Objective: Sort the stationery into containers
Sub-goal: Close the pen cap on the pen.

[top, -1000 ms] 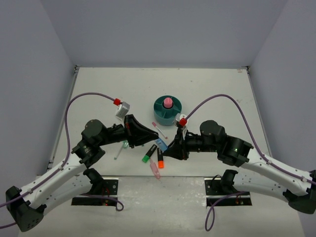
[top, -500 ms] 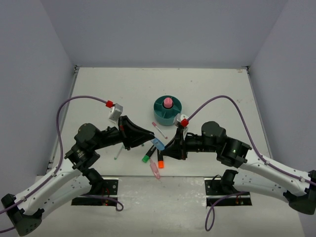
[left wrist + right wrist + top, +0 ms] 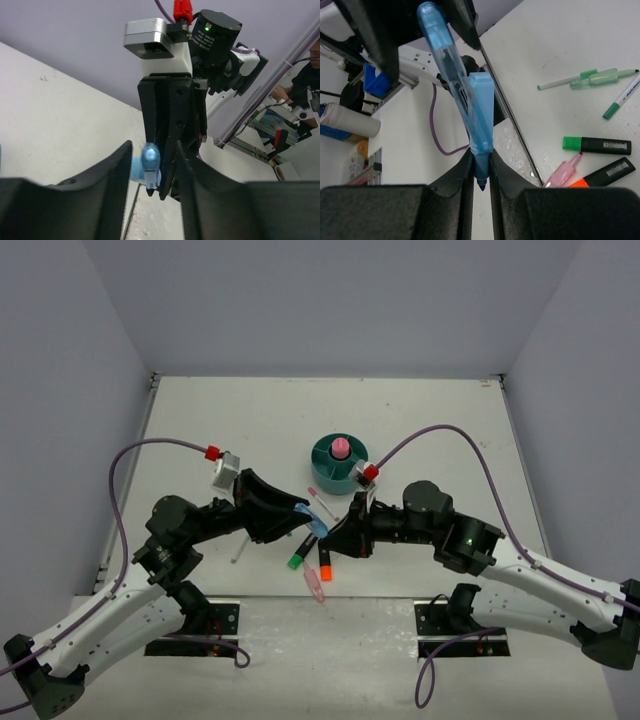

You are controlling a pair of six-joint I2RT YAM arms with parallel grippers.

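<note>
My right gripper (image 3: 330,538) is shut on the lower end of the blue marker (image 3: 318,527) and holds it above the table. In the right wrist view the marker (image 3: 465,100) rises from between my fingers (image 3: 480,155). My left gripper (image 3: 308,514) is open, its jaws on either side of the marker's far end (image 3: 150,162) with a gap showing. The teal organizer (image 3: 322,452) stands just beyond, with the pink-capped glue stick (image 3: 340,447) upright in its central well. The scissors are not in view.
On the table below the grippers lie a green highlighter (image 3: 298,555), an orange one (image 3: 325,566) and a pink one (image 3: 314,585). A red-tipped white pen (image 3: 322,502) lies near the organizer. Thin green and white pens (image 3: 580,80) lie to the left.
The left arm's elbow has drawn back to the left. Both grippers and the blue marker have shifted slightly up and away from the near edge.
</note>
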